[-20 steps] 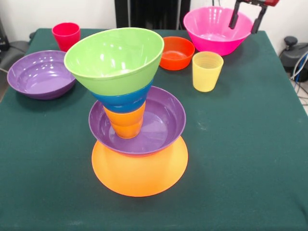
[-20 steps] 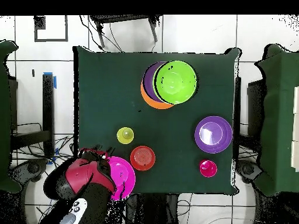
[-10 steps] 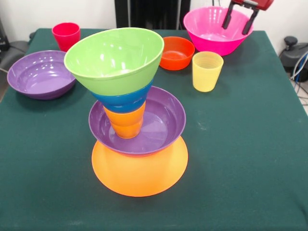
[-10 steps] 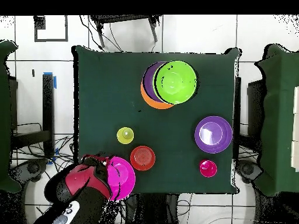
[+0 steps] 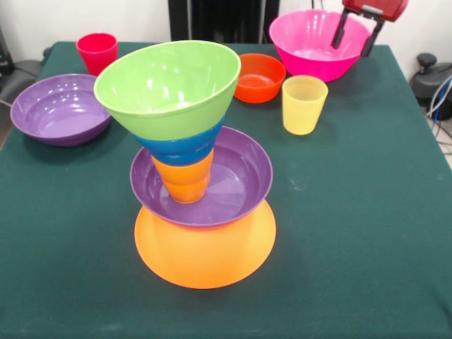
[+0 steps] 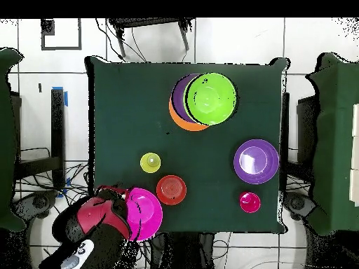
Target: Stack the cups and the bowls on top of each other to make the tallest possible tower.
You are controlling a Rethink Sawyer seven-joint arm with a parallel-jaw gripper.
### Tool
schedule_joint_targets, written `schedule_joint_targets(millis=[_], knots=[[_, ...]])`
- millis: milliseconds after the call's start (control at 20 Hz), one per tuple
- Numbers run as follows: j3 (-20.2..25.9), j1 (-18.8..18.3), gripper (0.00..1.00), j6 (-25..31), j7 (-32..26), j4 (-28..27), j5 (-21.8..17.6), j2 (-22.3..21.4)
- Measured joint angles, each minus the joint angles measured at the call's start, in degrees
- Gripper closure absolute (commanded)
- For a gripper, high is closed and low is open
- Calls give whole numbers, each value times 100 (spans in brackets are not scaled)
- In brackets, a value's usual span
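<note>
Five pieces form the tower [image 5: 194, 162] mid-worktop [image 5: 353, 212]: yellow-orange bowl, purple bowl, orange cup, blue bowl, green bowl on top. Left loose: pink bowl [image 5: 311, 49], orange-red bowl [image 5: 258, 77], second purple bowl [image 5: 58, 108], yellow cup [image 5: 304, 104], red cup [image 5: 97, 51]. My gripper [image 5: 356, 34] hangs released, empty, over the pink bowl's rim.

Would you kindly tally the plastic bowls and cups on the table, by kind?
Bowls: 7: yellow-orange base bowl, two purple bowls, blue bowl, green bowl, orange-red bowl, pink bowl makes 7.
Cups: 3: orange, yellow, red-pink.
Total: 10.
</note>
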Motion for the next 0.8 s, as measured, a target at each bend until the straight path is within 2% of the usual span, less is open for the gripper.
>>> schedule_joint_targets(millis=[450, 800], knots=[[-30, 245, 0, -101, 0, -1, 454, 105], [-265, 773, 0, -101, 59, 32, 869, 456]])
